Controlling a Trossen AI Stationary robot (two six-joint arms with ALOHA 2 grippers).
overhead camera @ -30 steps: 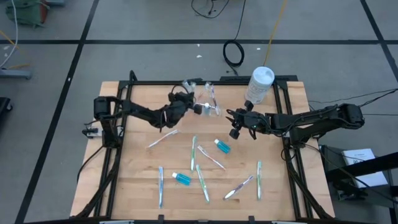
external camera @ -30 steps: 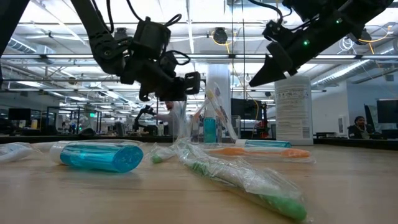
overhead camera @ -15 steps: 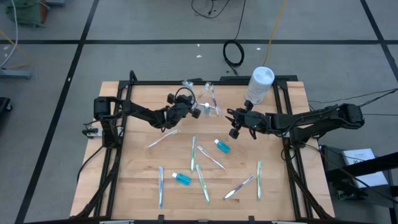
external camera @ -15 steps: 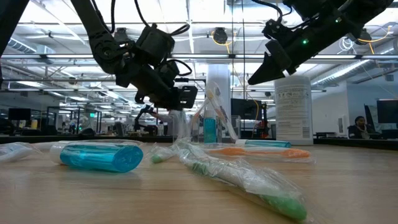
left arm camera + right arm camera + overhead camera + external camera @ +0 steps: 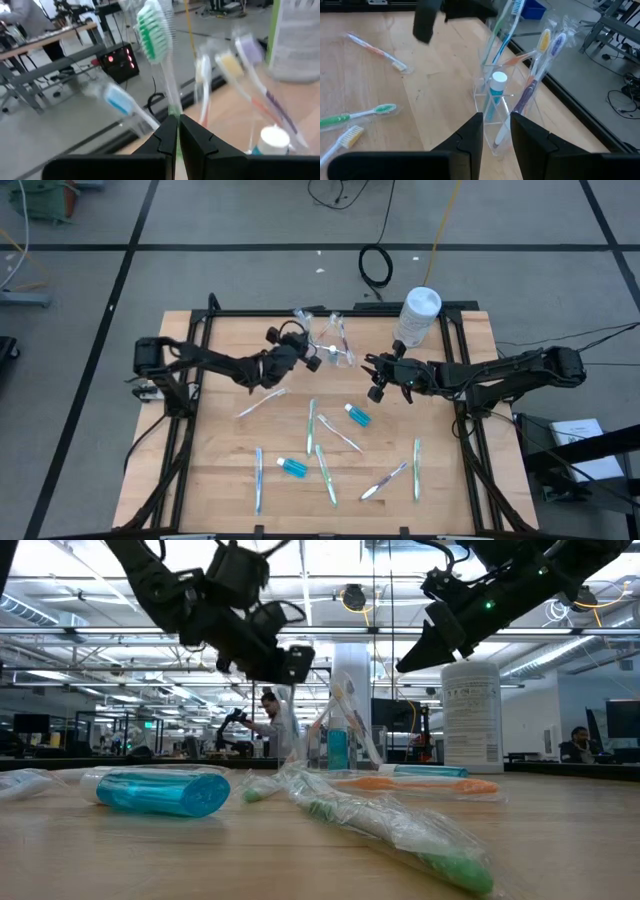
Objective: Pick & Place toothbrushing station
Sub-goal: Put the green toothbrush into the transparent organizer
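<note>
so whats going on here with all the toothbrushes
The robot is loading toothbrushes into a clear cup at the back of the table. The left gripper is shut on a green toothbrush next to the cup, which already holds several brushes and a tube. The right gripper hovers beside the cup, holding nothing. More brushes and two blue tubes lie loose on the table.

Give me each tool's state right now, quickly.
Left tool: shut on a green toothbrush, above the clear cup.
Right tool: open, empty, facing the cup.

Grey floor (image 5: pixel 90 330) with dark lines, ceiling strip lights (image 5: pixel 330 585), distant desks
</note>
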